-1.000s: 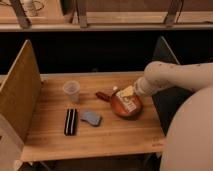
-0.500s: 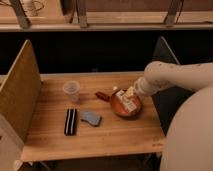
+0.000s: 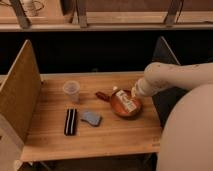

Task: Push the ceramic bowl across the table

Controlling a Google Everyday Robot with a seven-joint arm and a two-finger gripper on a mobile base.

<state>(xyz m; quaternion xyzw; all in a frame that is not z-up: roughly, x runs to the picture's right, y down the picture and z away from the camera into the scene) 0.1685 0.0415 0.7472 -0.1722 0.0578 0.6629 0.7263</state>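
The end effector (image 3: 136, 94) hangs over the ceramic bowl (image 3: 121, 112), seemingly reaching into it; whether it is wide or narrow cannot be told. The ceramic bowl sits on the right half of the surface (image 3: 115, 134), its handle stub pointing left. A plastic cup (image 3: 71, 91) stands well apart, with a blue-grey pad (image 3: 91, 118) in front.

White arm (image 3: 172, 77) reaches in from right, forearm sloping down-left; gripper (image 3: 136, 94) at its tip, low, right of centre.

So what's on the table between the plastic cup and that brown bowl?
Just bare table in the camera view; the gripper hangs over the ceramic bowl.
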